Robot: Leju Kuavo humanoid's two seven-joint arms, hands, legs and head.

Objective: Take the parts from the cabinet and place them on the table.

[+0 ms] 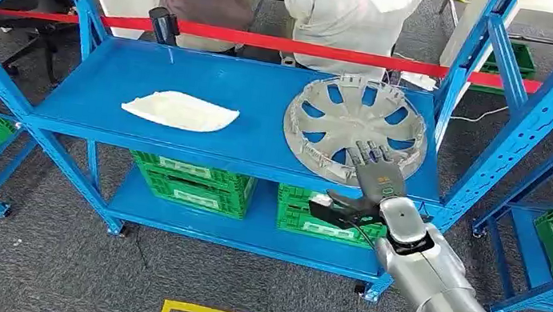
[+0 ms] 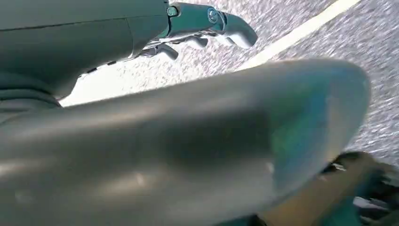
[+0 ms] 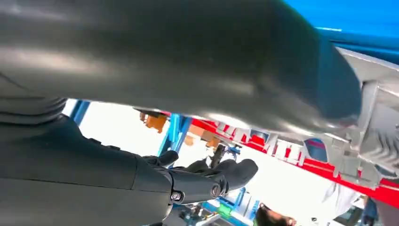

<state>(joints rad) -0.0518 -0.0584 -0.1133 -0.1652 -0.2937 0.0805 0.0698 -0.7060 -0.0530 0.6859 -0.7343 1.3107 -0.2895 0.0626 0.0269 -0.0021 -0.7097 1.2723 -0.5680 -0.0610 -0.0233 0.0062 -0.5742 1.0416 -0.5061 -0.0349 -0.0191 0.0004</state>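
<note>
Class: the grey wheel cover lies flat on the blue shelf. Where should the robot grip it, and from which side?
Probably the near rim of the wheel cover, from the shelf's front edge. It lies flat and overhangs slightly there, so the right hand, already over that rim, could pinch above and below.

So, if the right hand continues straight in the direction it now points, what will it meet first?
Most likely the grey wheel cover on the blue shelf. The right hand points forward over the shelf's front edge, and its fingertips already overlap the cover's near rim. Whether they touch it cannot be judged from the head view.

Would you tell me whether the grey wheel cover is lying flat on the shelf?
Apparently flat: the wheel cover rests on the blue shelf, rim down.
</note>
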